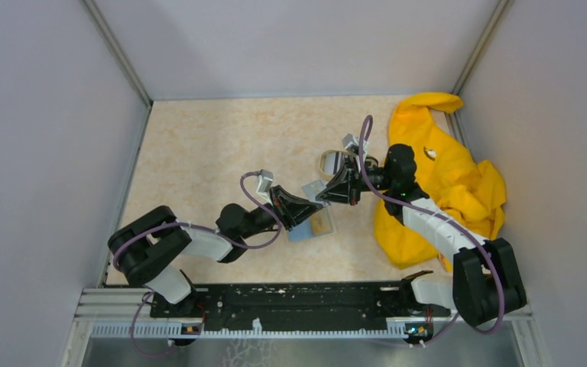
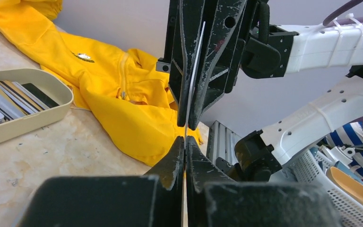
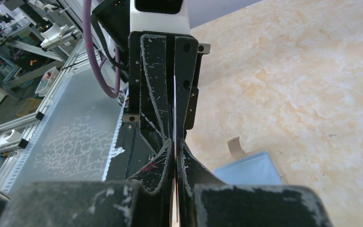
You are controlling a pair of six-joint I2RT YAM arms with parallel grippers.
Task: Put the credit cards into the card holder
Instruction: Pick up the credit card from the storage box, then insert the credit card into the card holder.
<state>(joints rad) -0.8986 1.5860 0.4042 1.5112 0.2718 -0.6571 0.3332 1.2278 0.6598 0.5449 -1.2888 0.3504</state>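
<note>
One credit card (image 1: 312, 189) hangs edge-on above the table, and both grippers hold it. My left gripper (image 2: 185, 144) is shut on the card's thin edge (image 2: 196, 61), with the right gripper (image 2: 187, 120) facing it from the other side. In the right wrist view my right gripper (image 3: 175, 149) is likewise shut on the card (image 3: 175, 94). The card holder (image 1: 313, 228) lies open on the table just below the two grippers, its light blue inside (image 3: 250, 170) facing up. More credit cards (image 2: 9, 97) lie in a beige oval dish (image 2: 38, 120).
A big yellow cloth (image 1: 443, 176) is heaped at the right wall, under and behind the right arm. The dish (image 1: 335, 162) sits just behind the right gripper. Grey walls enclose the table on three sides.
</note>
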